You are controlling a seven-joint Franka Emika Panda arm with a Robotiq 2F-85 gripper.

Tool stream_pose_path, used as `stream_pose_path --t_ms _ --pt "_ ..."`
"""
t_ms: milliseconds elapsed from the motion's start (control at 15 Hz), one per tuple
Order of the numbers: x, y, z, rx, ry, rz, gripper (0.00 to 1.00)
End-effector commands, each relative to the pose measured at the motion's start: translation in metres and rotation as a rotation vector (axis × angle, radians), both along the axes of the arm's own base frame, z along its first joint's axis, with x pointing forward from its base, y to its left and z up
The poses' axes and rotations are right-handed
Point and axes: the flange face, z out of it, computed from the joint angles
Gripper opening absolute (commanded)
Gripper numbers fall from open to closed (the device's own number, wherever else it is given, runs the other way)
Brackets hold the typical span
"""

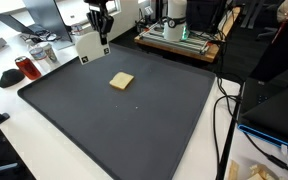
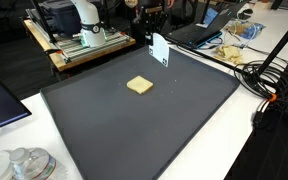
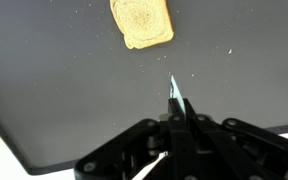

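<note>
The pincer (image 3: 174, 93), seemingly closed on a thin white card, sits low in the wrist frame, well apart from the untouched bread slice (image 3: 142, 22) on the dark surface (image 3: 54, 90).

Place: robotics lab
Bench: machine (image 2: 84, 30) on a wooden cart
Clutter: laptop (image 2: 199, 35), loose cables (image 2: 274, 80) beside the worktop (image 2: 29, 115)

Apparently no legible text anywhere
</note>
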Motion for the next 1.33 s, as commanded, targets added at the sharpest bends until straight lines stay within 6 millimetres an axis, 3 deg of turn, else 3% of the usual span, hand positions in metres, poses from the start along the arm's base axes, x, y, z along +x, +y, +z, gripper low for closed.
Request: stream_pose_path --t_ms 0,467,867,1067,1267 --pt "0.023 0.023 -0.019 -0.053 0.021 -0.078 0.01" --pt "0.031 0.09 -0.067 -0.246 0.059 -0.247 0.01" --pt "0.032 0.15 -0.096 -0.395 0.046 -0.348 0.01" --pt "0.04 0.167 -0.113 -0.446 0.049 -0.366 0.01" --pt "0.055 0.168 -0.129 -0.466 0.073 -0.393 0.01"
